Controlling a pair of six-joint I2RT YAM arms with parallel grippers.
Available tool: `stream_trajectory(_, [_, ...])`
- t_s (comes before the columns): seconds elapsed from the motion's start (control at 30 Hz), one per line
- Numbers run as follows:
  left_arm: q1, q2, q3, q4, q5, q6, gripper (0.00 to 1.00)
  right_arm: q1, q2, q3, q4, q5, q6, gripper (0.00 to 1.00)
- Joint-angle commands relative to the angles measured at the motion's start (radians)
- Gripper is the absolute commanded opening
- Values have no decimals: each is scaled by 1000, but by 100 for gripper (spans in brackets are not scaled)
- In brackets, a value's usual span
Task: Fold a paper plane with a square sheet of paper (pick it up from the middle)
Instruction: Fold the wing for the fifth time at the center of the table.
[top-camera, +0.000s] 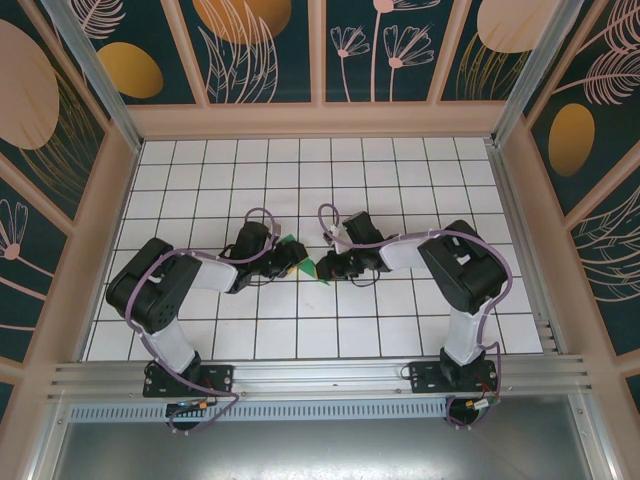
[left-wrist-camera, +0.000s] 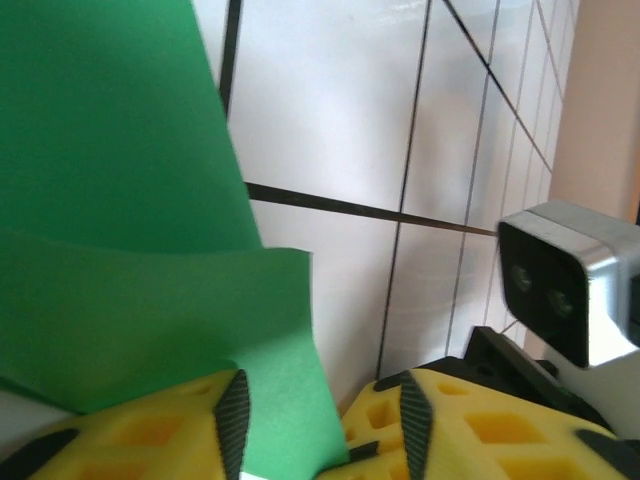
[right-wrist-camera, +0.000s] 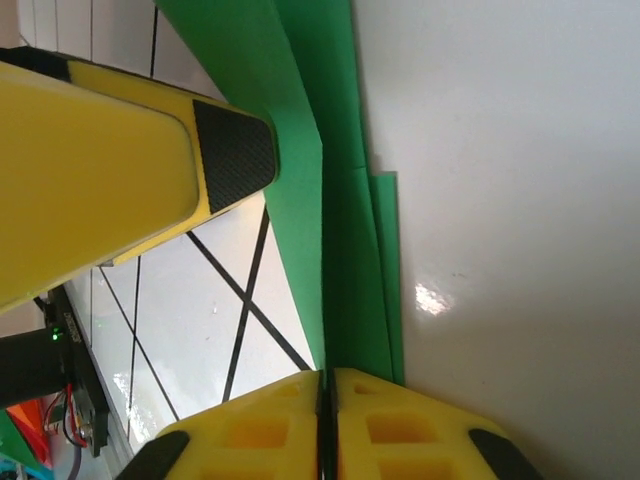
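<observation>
On the left of the top view the left arm (top-camera: 165, 290) reaches in over the white tiled table (top-camera: 400, 170) toward its middle. The left gripper (top-camera: 288, 256) sits at the left side of the green paper (top-camera: 308, 268). In the left wrist view this gripper (left-wrist-camera: 320, 385) has its jaws partly apart, with a clear gap between the two yellow fingers (left-wrist-camera: 140, 435). A folded flap of the paper (left-wrist-camera: 110, 200) runs down into that gap and lies against one pad, while the other pad stands off from it, so the sheet is between the jaws but not pinched. The paper is near the table's middle, between the two grippers, and shows at least one crease; I cannot tell whether it touches the table. Beyond it in that view is the camera (left-wrist-camera: 565, 280) on the right wrist. Just right of the paper, the right gripper (top-camera: 330, 267) meets it from the other side. In its wrist view the right gripper (right-wrist-camera: 325, 385) has its fingers pressed together on the paper's (right-wrist-camera: 300, 170) layered, folded edge, with a finger (right-wrist-camera: 150, 150) of the left gripper just beside the sheet. The right arm (top-camera: 460, 270) bends in from the right.
</observation>
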Motion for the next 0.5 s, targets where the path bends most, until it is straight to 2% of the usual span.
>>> stream_trajectory(0.0, [-8,92,-9,-125,-135,58,42,-8,-73,-1,-64,53,1,17])
stream_trajectory(0.1, [-7,97,-8,-131,-138,61,39,-7,-112,-7,-68,73,13,21])
stream_trajectory(0.23, [-8,98,-7,-132,-138,64,38,-5,-137,-6,-69,92,22,21])
stream_trajectory(0.47, [-6,96,-10,-139,-144,69,34,31,-93,51,-80,100,27,7])
